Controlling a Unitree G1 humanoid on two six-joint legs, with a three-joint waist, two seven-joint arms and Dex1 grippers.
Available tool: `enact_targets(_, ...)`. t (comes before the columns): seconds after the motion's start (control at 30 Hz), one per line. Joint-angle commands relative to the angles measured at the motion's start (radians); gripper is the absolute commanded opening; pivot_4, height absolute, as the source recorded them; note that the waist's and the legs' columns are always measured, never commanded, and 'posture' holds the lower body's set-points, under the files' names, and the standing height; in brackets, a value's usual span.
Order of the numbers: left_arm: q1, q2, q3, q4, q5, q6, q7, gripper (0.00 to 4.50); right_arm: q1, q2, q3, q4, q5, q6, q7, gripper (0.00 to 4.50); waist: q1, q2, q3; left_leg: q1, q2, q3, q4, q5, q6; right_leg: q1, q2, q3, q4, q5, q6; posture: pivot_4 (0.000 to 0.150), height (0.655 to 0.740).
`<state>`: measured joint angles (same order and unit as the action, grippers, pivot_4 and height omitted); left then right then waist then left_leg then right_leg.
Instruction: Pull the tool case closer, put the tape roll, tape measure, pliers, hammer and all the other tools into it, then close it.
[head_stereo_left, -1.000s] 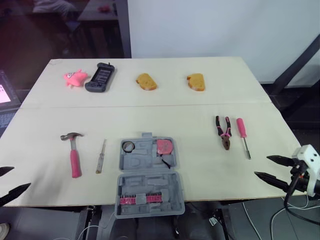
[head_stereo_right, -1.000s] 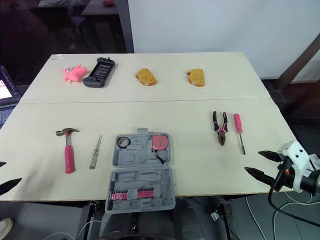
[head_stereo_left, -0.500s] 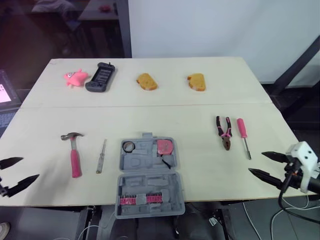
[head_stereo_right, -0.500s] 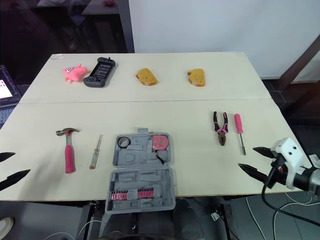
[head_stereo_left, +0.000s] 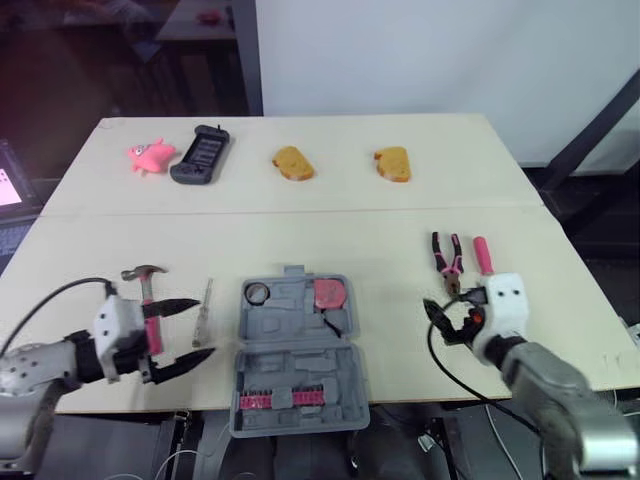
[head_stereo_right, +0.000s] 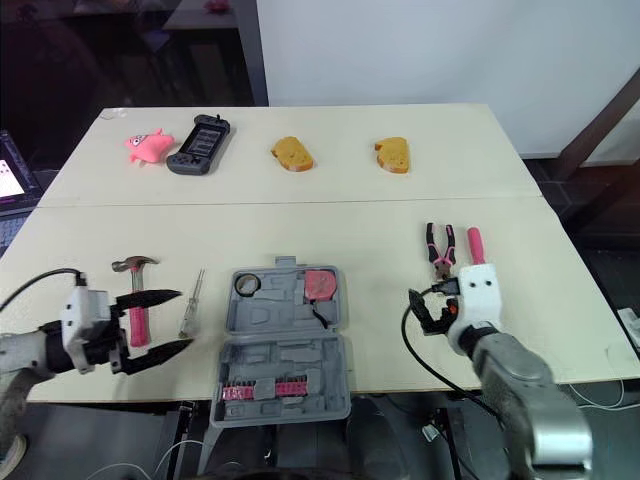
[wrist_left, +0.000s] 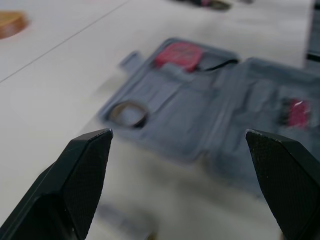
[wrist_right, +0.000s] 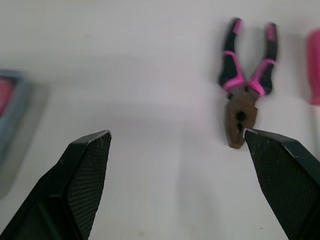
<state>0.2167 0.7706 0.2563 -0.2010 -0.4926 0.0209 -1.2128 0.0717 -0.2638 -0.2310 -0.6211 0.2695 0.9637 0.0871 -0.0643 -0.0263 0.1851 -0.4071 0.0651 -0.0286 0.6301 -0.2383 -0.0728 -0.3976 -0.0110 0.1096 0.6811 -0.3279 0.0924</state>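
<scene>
**Spread wide beside the tools, gripping nothing**

Found the tool case (head_stereo_left: 292, 378) lying open at the table's near edge, between the two arms; judged the pull-closer step done. Noted the tape roll (head_stereo_left: 257, 293) and tape measure (head_stereo_left: 328, 293) seated in its far half, so read those two as packed. Saw the left gripper (head_stereo_left: 205, 326) spread wide and empty, reaching across the hammer (head_stereo_right: 136, 322), tips by the thin screwdriver (head_stereo_left: 203, 310), aimed toward the case. Saw the right gripper (wrist_right: 176, 132) likewise spread and empty, just beside the nose of the pliers (wrist_right: 245, 90), with the pink screwdriver (head_stereo_left: 481, 255) alongside. Took each spread as readiness for a pick on its own side. Judged the lid kept open for loading.
</scene>
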Motion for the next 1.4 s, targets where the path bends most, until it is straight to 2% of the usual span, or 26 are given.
enact_targets(0.03,-0.022,-0.001,-0.005,-0.041,-0.029,0.004,-0.009,4.5,-0.071,0.045,-0.004,0.082,-0.076,-0.033,-0.112,4.46,-0.002,0.0,0.0,0.0,0.0,0.0,0.0,0.0,0.0,0.0,0.0,0.0,0.0,0.0,0.0,0.15,0.74)
enact_targets(0.4,-0.055,-0.027,-0.071,-0.114,-0.02,0.007,0.005,4.5,-0.347,0.019,-0.019,0.496,-0.147,-0.079,-0.153,4.46,-0.005,0.001,0.0,0.0,0.0,0.0,-0.001,0.0,0.0,-0.001,0.0,-0.001,0.001,0.002,0.003,0.15,0.74)
enact_targets(0.7,-0.05,-0.04,-0.098,-0.164,0.003,0.003,0.047,4.5,-0.459,-0.006,-0.051,0.716,-0.147,-0.091,-0.156,4.46,-0.006,0.001,0.0,0.0,0.0,0.0,0.0,0.0,0.0,0.0,0.0,0.0,0.001,0.002,0.003,0.15,0.74)
enact_targets(0.8,-0.04,-0.038,-0.097,-0.169,0.004,0.0,0.052,4.5,-0.461,-0.005,-0.051,0.728,-0.142,-0.079,-0.151,3.65,-0.006,0.001,0.0,0.0,0.0,0.0,0.0,0.0,0.0,0.0,0.0,0.0,0.001,0.002,0.003,0.15,0.74)
enact_targets(0.9,-0.035,-0.036,-0.097,-0.171,0.004,-0.001,0.058,4.5,-0.449,-0.002,-0.044,0.719,-0.143,-0.071,-0.149,2.26,-0.003,0.001,0.0,0.0,0.0,-0.001,0.0,0.0,0.0,0.001,0.0,-0.001,0.001,0.002,0.003,0.15,0.74)
enact_targets(0.93,-0.035,-0.035,-0.098,-0.171,0.005,-0.002,0.06,4.5,-0.444,0.001,-0.042,0.713,-0.142,-0.068,-0.147,1.97,-0.002,0.001,0.0,0.0,0.0,-0.001,0.0,0.0,0.0,0.001,0.0,-0.001,0.001,0.002,0.003,0.15,0.74)
enact_targets(1.4,-0.073,-0.031,-0.113,-0.127,0.018,-0.008,0.049,4.5,-0.372,0.04,-0.031,0.567,-0.121,0.011,-0.136,1.97,-0.005,0.001,0.0,0.0,0.0,-0.001,0.0,0.0,0.0,0.001,0.0,-0.001,0.001,0.002,0.003,0.15,0.74)
